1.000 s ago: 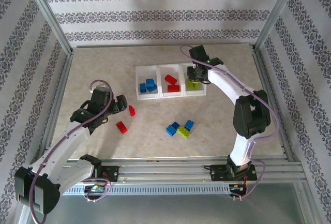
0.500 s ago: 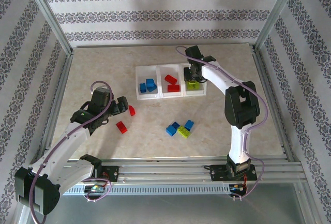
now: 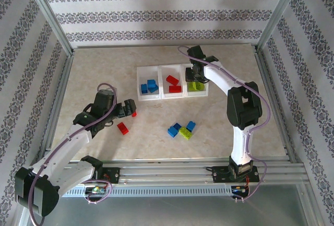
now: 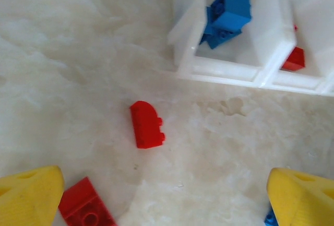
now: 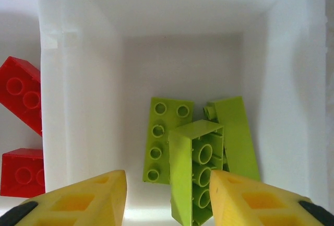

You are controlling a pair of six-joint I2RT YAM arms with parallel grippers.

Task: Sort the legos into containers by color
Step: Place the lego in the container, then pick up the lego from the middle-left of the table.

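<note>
Three small white translucent plastic bins [image 3: 159,98], joined in a row at the upper middle of the overhead view, already hold sorted pieces. Blue studded bricks [image 3: 148,86] lie in the left-hand bin, red ones [image 3: 174,84] in the middle and lime green ones [image 3: 195,85] in the right-hand bin.

Left on the table are two red bricks at lower left of the bins, one rounded [image 4: 147,124] and one flat [image 3: 123,128]. A loose cluster of blue pieces [image 3: 173,131] with one lime green piece [image 3: 186,133] sits below the bins. By my judgement the sort is a little past halfway.

Over the green bin, the right gripper [image 5: 167,200] has its jaws partly apart. A lime green brick [image 5: 195,179] sits between them in the bin, with a clear gap to the finger at lower left, so it looks let go. That brick is tipped onto a long edge, its hollow underside turned to the camera. Its long axis runs up and down the wrist frame, alongside a flat green brick [image 5: 167,140].

At the left of the overhead view, the left gripper [image 4: 167,194] is spread fully wide and holds nothing. It hovers with the rounded red brick ahead of it, between the lines of its fingers. That piece lies with its long axis nearly up and down the frame, curved end uppermost and studs pointing right.
</note>
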